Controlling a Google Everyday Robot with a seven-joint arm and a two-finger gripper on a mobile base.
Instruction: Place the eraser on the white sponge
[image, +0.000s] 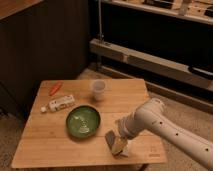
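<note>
The gripper (120, 140) sits low over the front right part of the wooden table (45, 145), at the end of a white arm (165, 122) that reaches in from the right edge of the view. Whether it is clamped on anything or slack, I cannot tell, since its tip merges with the small things beneath it. Right at that tip lies the eraser (111, 140), a little slab tilted up on edge, grey on its broad face and yellowish-tan along its lower side. It is touching or just over the white sponge (124, 149), a pale soft block that peeks out beneath and slightly to the right of it; which of the two bears the other's weight cannot be made out. To the left of this cluster, near but apart, a round green plate (83, 121) rests flat on the tabletop. Behind the plate, toward the far edge, a clear plastic cup (98, 90) stands upright. Farther left lies a long white packet (58, 103) with red and green marks, and beyond it, near the far left corner, a small orange carrot-like piece (55, 88).
</note>
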